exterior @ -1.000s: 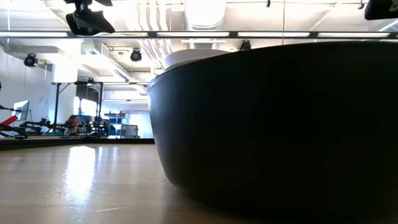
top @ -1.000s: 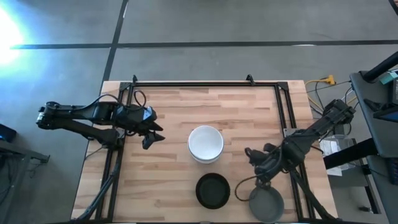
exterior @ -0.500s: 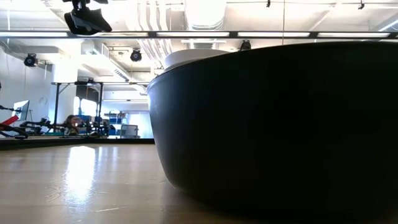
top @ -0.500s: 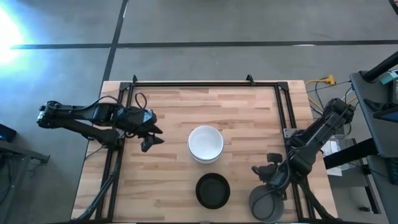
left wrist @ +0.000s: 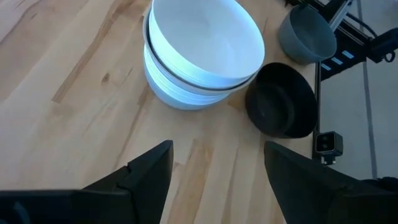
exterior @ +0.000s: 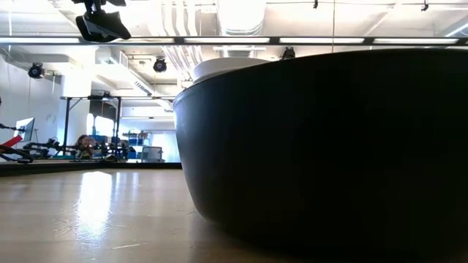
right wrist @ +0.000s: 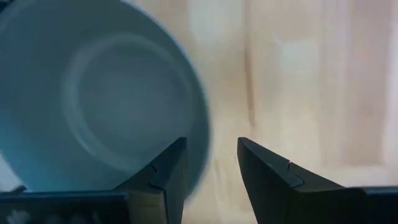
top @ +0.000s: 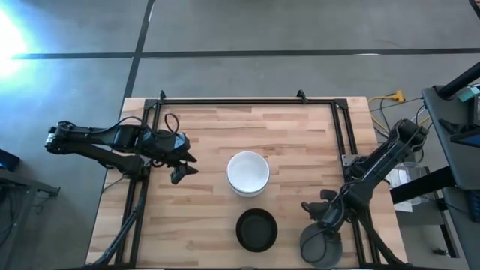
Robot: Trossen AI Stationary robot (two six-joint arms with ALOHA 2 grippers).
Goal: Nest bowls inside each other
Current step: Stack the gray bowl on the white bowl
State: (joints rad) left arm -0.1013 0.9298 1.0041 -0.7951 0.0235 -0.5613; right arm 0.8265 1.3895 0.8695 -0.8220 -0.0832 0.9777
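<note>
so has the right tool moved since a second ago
Yes. In the high view the right tool has slid toward the table's right near corner, farther from the black bowl, now over the grey bowl.

From my low camera, the black bowl (exterior: 329,146) fills most of the right side of the frame and runs off the right and bottom edges, so I can't see anything on the table behind it except a sliver of white rim (exterior: 219,67). On the high view, the dark grey bowl (top: 321,247) at the near right is cut by the bottom edge and partly covered by the right gripper (top: 321,211). In my right wrist view that bowl is blurred and clipped. The white stack (top: 248,172) probably holds several bowls; I can't count them.
</note>
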